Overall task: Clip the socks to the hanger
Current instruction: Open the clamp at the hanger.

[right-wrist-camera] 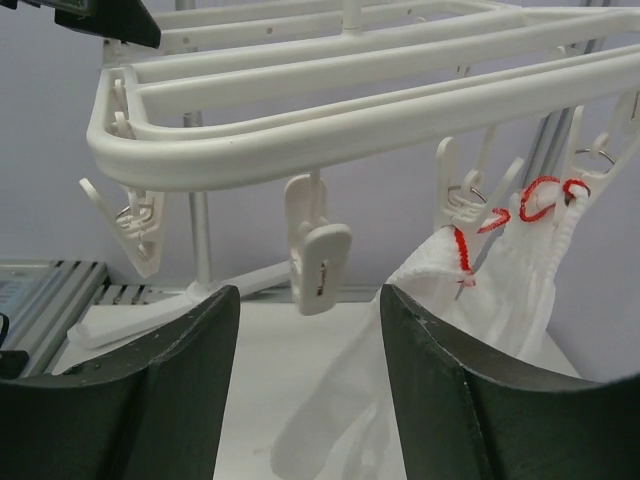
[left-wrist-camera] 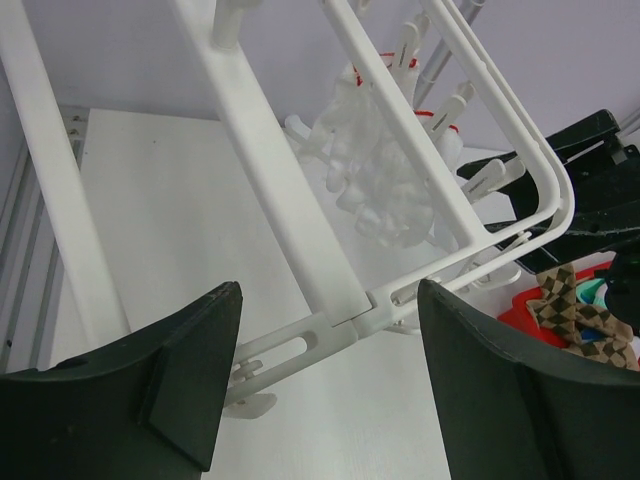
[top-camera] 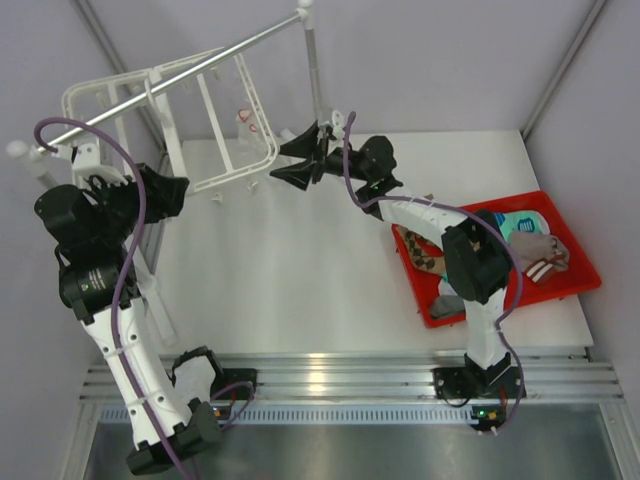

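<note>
White clip is hanging just ahead of the spread, empty right gripper, socks are lying behind that arm, and the left gripper is gaping empty too.

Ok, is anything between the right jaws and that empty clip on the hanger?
Nothing visible. The empty clip hangs free under the hanger rim, straight ahead of the open right jaws. The white red-trimmed sock clipped there hangs off to one side, clear of that path.
</note>
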`<state>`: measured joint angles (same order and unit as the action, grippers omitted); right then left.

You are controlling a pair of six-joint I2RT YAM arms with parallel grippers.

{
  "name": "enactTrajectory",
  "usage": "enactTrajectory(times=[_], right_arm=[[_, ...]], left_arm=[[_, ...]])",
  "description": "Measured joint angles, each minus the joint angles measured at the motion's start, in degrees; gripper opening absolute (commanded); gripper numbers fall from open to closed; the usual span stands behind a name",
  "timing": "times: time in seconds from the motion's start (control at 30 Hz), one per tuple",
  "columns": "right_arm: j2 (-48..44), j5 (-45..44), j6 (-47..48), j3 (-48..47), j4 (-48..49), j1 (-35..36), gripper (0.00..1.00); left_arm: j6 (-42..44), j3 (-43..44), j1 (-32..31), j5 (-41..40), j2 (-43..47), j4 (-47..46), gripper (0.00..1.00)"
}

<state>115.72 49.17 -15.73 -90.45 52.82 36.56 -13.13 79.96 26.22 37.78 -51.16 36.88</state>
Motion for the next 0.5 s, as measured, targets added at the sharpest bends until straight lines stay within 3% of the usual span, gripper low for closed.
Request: enactTrajectory(times=[0.33,0.43,0.5], right_arm=[[0.09,0.59,-2.97,-0.04,2.86,0.42,0.53],[0.09,0.74,-2.89,-0.04,3.04,0.74,0.43],[0.09,0.94,-2.69,-0.04,3.04,0.94,0.28]], left_arm=[[-0.13,0.52,0.0,-0.17,-0.13,0.11,0.76],[-0.22,0.52,0.0,-0.2,-0.11,0.15,0.76],[-0.22,0.59,0.0,-0.2,-0.07,0.24,0.76]])
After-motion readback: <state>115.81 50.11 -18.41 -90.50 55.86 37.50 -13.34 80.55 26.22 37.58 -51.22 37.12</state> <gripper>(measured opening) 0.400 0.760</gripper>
